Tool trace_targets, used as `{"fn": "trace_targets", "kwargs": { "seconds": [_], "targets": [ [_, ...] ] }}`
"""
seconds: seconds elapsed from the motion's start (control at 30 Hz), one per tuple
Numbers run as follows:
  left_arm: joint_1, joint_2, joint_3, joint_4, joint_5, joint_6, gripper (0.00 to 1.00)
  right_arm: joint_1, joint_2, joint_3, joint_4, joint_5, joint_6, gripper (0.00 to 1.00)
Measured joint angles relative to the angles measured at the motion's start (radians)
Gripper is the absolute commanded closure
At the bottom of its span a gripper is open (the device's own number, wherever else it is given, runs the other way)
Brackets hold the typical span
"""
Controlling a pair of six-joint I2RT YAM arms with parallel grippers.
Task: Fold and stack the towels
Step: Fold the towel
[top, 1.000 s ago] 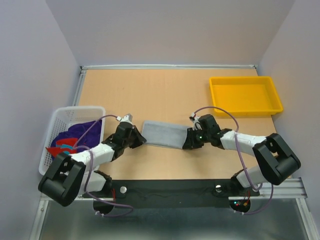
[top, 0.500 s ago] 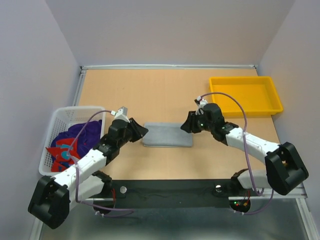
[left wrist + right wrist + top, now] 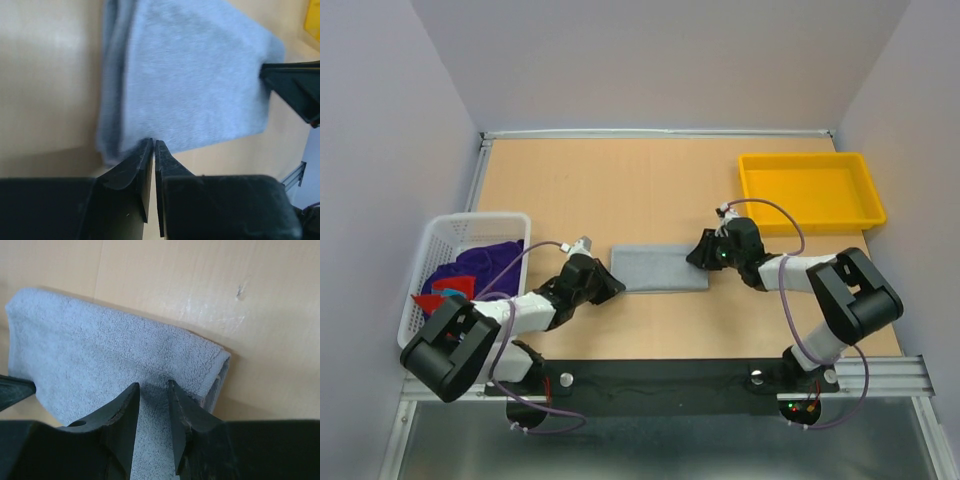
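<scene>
A grey towel (image 3: 658, 268) lies folded into a flat strip on the wooden table, between my two grippers. My left gripper (image 3: 613, 285) is low at the towel's left end. In the left wrist view its fingertips (image 3: 153, 141) are closed to a thin slit, resting against the towel (image 3: 195, 85) at its near edge. My right gripper (image 3: 698, 255) is at the towel's right end. There it (image 3: 153, 385) stands open, tips pressed down on the grey cloth (image 3: 100, 350) close to the folded edge. Purple towels (image 3: 485, 262) and a red towel (image 3: 435, 297) lie in the basket.
The white mesh basket (image 3: 480, 217) stands at the table's left edge. A yellow tray (image 3: 800, 156) sits at the back right. The right gripper's black finger (image 3: 295, 90) shows at the right of the left wrist view.
One second ago the towel lay slanted between both grippers. Both then rose as it settled flat. Both have come back down to its ends, and the left has stayed shut.
</scene>
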Motion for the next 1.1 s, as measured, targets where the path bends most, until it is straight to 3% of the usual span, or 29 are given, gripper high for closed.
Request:
{"fn": "trace_targets", "kwargs": {
  "seconds": [0.23,0.4,0.6,0.83,0.97,1.1],
  "targets": [
    [0.0,-0.067,-0.062,0.016,-0.035,-0.059,0.83,-0.018,-0.039,-0.004,-0.017,-0.045,-0.019,0.57],
    [-0.002,-0.176,-0.037,-0.055,-0.067,-0.054,0.81,-0.014,-0.111,0.031,-0.08,-0.167,-0.034,0.55],
    [-0.013,-0.264,-0.007,-0.088,-0.12,-0.05,0.81,0.064,-0.128,0.066,-0.08,-0.294,-0.042,0.56],
    [-0.014,-0.076,0.002,-0.063,-0.148,-0.045,0.86,0.191,0.013,0.086,-0.047,-0.399,-0.047,0.57],
    [-0.014,0.015,0.002,-0.035,-0.16,-0.079,0.91,0.195,0.106,0.08,-0.04,-0.389,-0.047,0.59],
    [-0.005,0.02,-0.008,-0.01,-0.174,-0.12,0.92,0.194,0.097,0.069,-0.032,-0.335,-0.054,0.59]
  ]
}}
